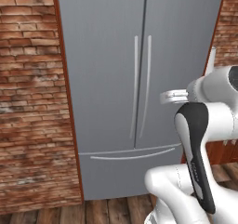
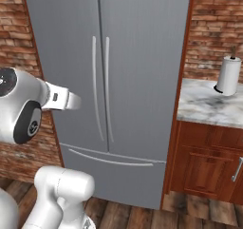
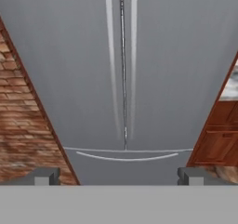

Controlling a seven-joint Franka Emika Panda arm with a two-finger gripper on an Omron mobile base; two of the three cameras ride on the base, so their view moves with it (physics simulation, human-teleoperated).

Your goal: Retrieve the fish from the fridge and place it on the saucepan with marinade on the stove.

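- Nearest the cameras, the white arm [image 1: 195, 139] rises from the lower right of the left base view and from the lower left of the right base view, its wrist reaching forward toward the fridge.
- In the hand view, the end effector [image 3: 118, 176] has its two dark fingertips [image 3: 44, 175] standing far apart at the bottom corners, with nothing between them; they are well short of the fridge doors.
- The wooden plank floor [image 1: 107, 211] runs up to the foot of the fridge.
- The fridge [image 1: 139, 79] stands straight ahead, both upper doors and the bottom drawer closed. Its two long vertical handles [image 3: 122, 65] sit side by side at the centre seam, and a curved drawer handle [image 3: 128, 157] crosses below them.
- With the doors closed, the fridge's interior is hidden, so the fish cannot be located.
- Left of the fridge is a brick wall [image 1: 28, 102], seen broadly in the left base view.
- The right base view adds what lies to the right: a wooden cabinet [image 2: 204, 166] under a marble counter [image 2: 209, 104], touching the fridge's side, with a paper towel roll [image 2: 228, 76] upright on it and more brick behind.
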